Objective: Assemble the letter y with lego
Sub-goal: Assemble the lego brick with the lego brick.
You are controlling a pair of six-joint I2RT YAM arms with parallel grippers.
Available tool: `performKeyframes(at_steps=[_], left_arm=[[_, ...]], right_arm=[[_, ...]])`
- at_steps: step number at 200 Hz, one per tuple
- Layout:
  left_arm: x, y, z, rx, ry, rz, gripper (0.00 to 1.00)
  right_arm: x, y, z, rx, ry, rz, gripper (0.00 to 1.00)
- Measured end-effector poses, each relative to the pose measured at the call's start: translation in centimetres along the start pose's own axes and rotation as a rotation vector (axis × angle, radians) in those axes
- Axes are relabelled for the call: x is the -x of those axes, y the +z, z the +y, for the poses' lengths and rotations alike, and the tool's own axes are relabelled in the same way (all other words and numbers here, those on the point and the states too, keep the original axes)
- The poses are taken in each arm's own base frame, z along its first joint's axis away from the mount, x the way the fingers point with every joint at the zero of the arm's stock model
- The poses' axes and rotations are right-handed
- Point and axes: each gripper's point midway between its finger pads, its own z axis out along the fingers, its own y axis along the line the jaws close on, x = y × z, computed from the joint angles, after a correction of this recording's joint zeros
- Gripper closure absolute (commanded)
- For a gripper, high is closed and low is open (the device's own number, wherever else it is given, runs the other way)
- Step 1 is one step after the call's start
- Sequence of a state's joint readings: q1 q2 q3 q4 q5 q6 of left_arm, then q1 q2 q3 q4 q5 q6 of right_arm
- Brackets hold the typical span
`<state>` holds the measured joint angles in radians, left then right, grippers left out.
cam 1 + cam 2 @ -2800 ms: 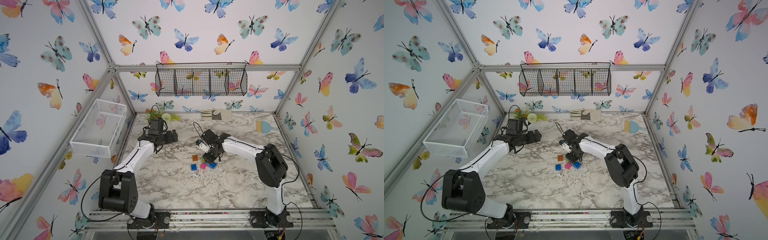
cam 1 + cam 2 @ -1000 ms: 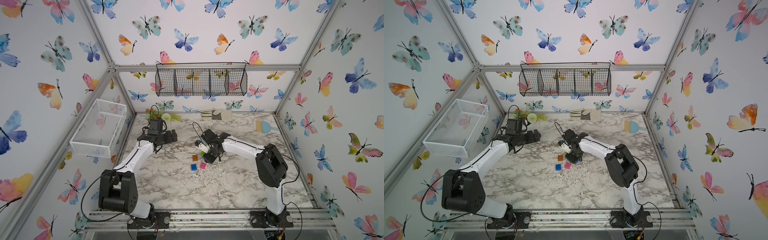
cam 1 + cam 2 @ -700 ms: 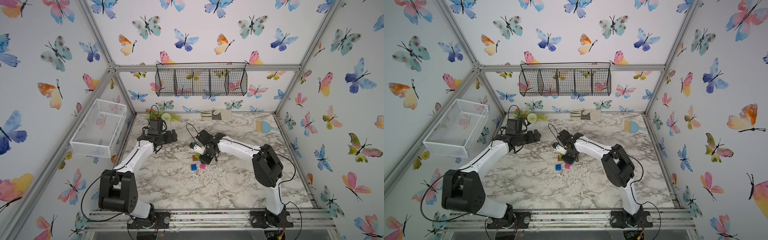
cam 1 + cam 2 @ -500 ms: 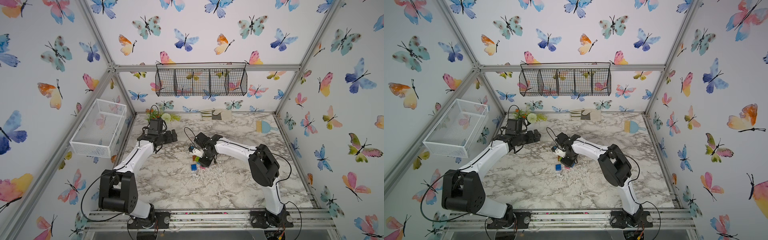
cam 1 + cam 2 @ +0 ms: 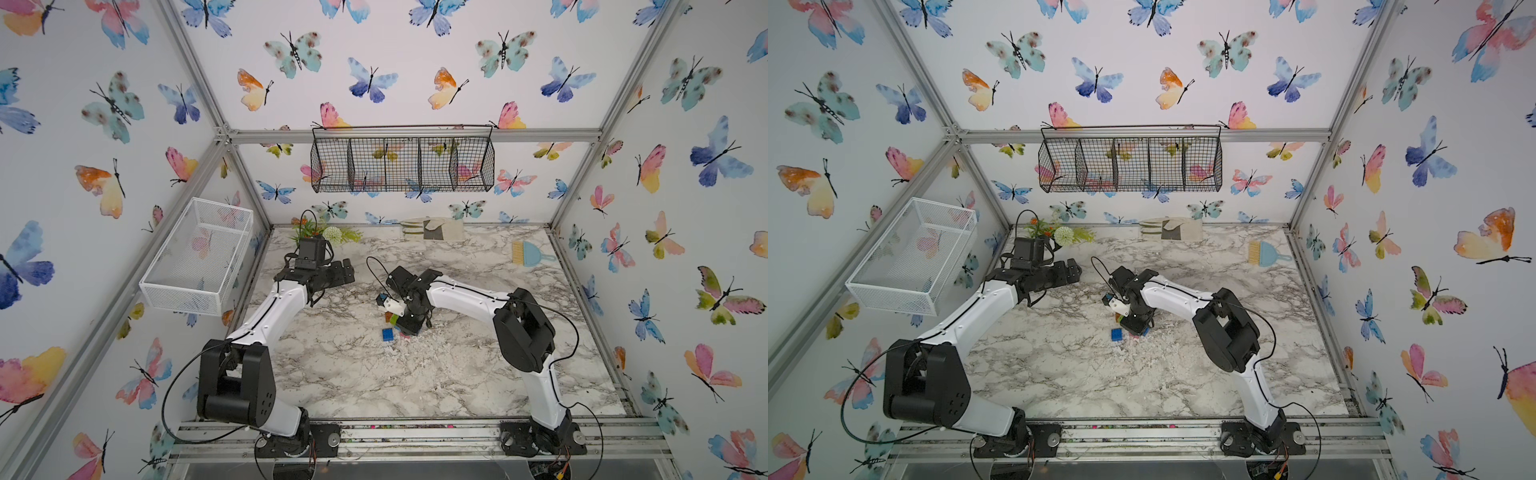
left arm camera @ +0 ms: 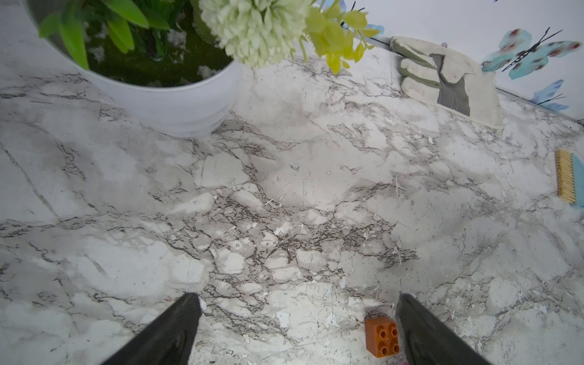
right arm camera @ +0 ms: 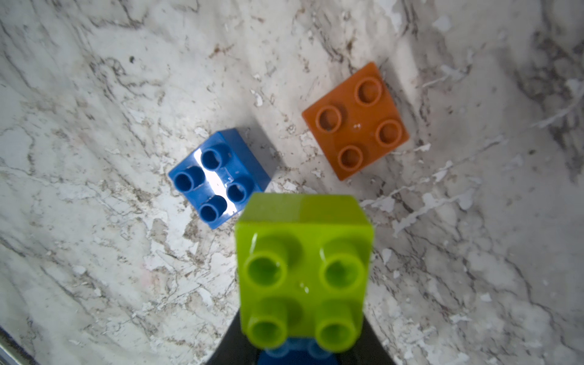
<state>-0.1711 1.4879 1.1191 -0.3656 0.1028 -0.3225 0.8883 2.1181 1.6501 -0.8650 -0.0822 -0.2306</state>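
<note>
Lego lime brick [image 7: 303, 262] shows its studs only from the right wrist.

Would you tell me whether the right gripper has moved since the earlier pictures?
Yes: the right gripper has shifted toward the robot's left, closer to the loose dark blue brick.

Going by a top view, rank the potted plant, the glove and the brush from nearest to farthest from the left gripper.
Measured from the open left gripper in a top view:
1. Potted plant: just behind the gripper, in the table's back left corner.
2. Glove: lying at the back edge, near the middle.
3. Brush: farthest, across the table toward the back right.
</note>
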Motion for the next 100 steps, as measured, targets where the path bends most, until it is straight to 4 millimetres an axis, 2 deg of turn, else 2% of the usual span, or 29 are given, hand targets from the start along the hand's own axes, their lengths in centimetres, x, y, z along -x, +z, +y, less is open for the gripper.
performKeyframes(at_steps=[100], left_arm=[[0.03,-0.01,0.07,0.001,-0.002,0.0,0.03]], right_arm=[[-0.32,0.01,-0.42,-0.034,-0.013,0.019,0.79]])
